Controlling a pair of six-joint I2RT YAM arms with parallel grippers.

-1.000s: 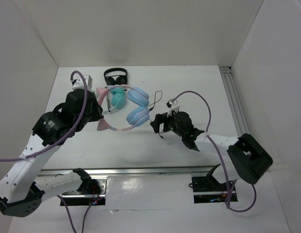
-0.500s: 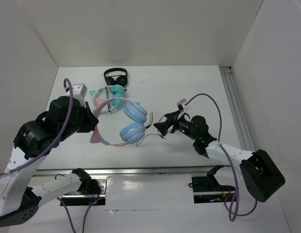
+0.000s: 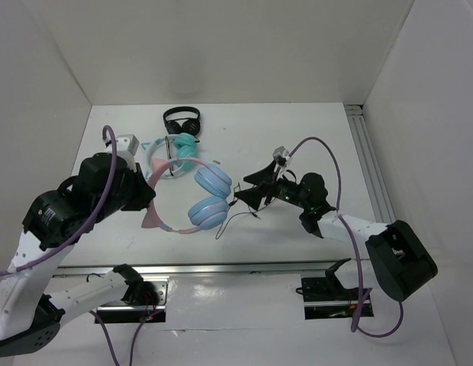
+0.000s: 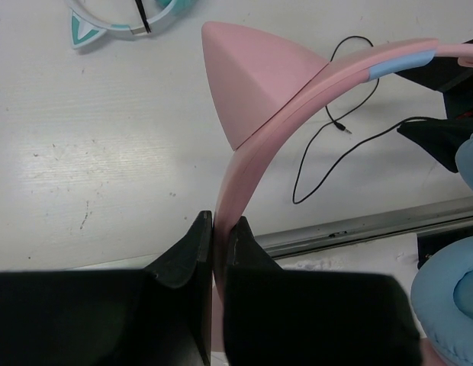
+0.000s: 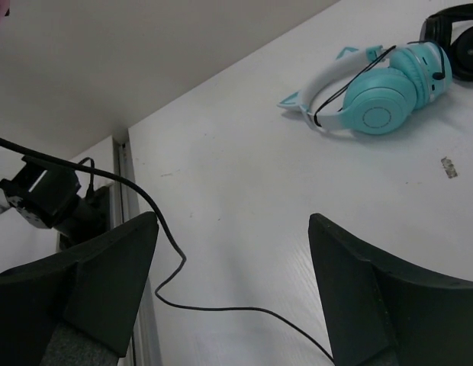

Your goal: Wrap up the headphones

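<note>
The headphones (image 3: 210, 197) have a pink headband with cat ears and light blue ear cups. My left gripper (image 3: 149, 200) is shut on the headband (image 4: 221, 221) and holds it off the table, a pink ear (image 4: 252, 84) just beyond the jaws. The thin black cable (image 3: 235, 219) trails from the cups onto the table. It also shows in the left wrist view (image 4: 320, 145). My right gripper (image 3: 248, 191) is open and empty, just right of the ear cups. In the right wrist view the cable (image 5: 172, 263) loops over the table between its fingertips (image 5: 233, 221).
A white-band teal cat-ear pair (image 3: 175, 149) lies behind the held headphones and shows in both wrist views (image 5: 374, 99) (image 4: 130, 19). A small black pair (image 3: 182, 120) lies at the back. A metal rail (image 3: 221, 267) runs along the near table edge.
My left arm has pulled the headphones nearer and to the left, away from the teal pair. The cable has trailed out onto the table. My right gripper has turned toward the cups, still open.
</note>
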